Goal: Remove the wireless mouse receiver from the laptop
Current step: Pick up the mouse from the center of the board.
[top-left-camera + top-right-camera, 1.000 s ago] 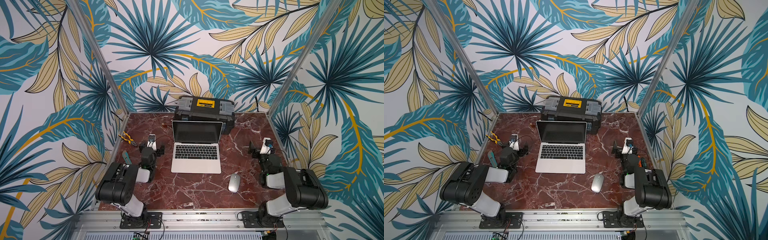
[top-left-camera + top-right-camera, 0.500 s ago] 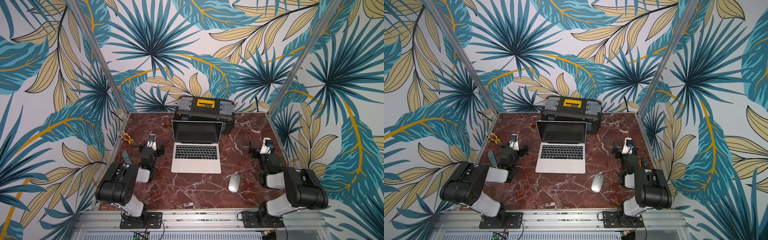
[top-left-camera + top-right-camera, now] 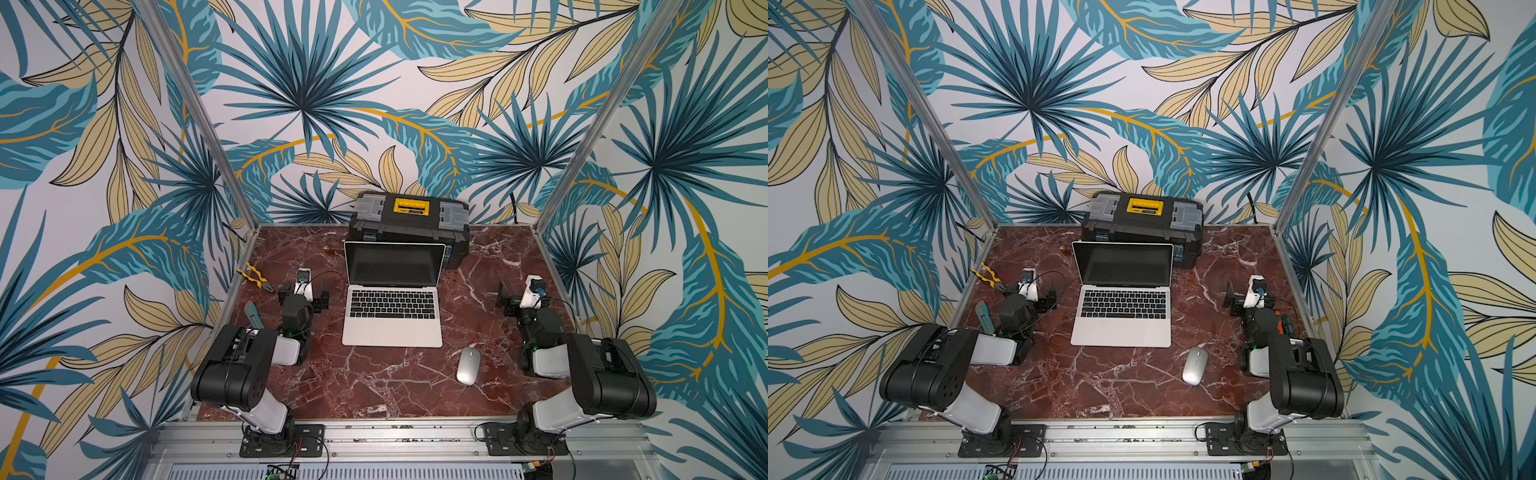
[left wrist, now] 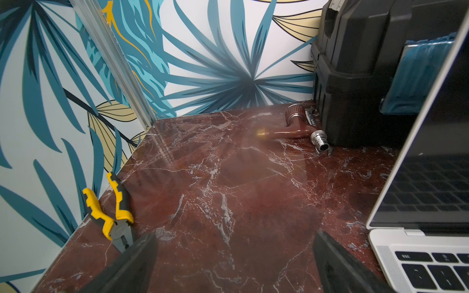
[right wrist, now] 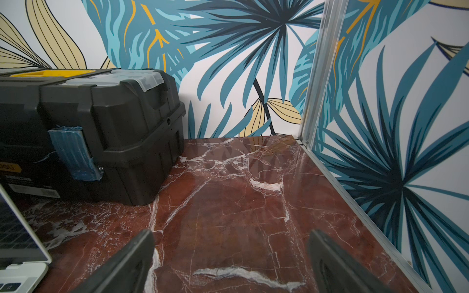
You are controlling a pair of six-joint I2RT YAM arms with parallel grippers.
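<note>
Mid-table (image 3: 374, 386), open laptop (image 3: 392, 299): dark screen upright, keyboard toward near edge, silver palm rest nearest. Directly behind the lid, against far wall, black toolbox (image 3: 409, 226) with yellow handle; touching the lid or just off it, cannot tell. Near-right of laptop and apart from it, silver mouse (image 3: 467, 365). Just left of laptop, left gripper (image 3: 304, 297): jaws spread wide, nothing between them, low over marble, aimed at far side; in left wrist view, both fingers (image 4: 137, 261) apart, with laptop's left edge close by. Right of laptop, well apart, right gripper (image 3: 523, 297): also spread wide and holding nothing, fingers (image 5: 132, 261) pointing toward far-right corner. By left wall, yellow pliers (image 3: 254, 279); nearer, beside left arm, teal knife (image 3: 252, 316). Left of toolbox, on marble, metal tap (image 4: 302, 132).
</note>
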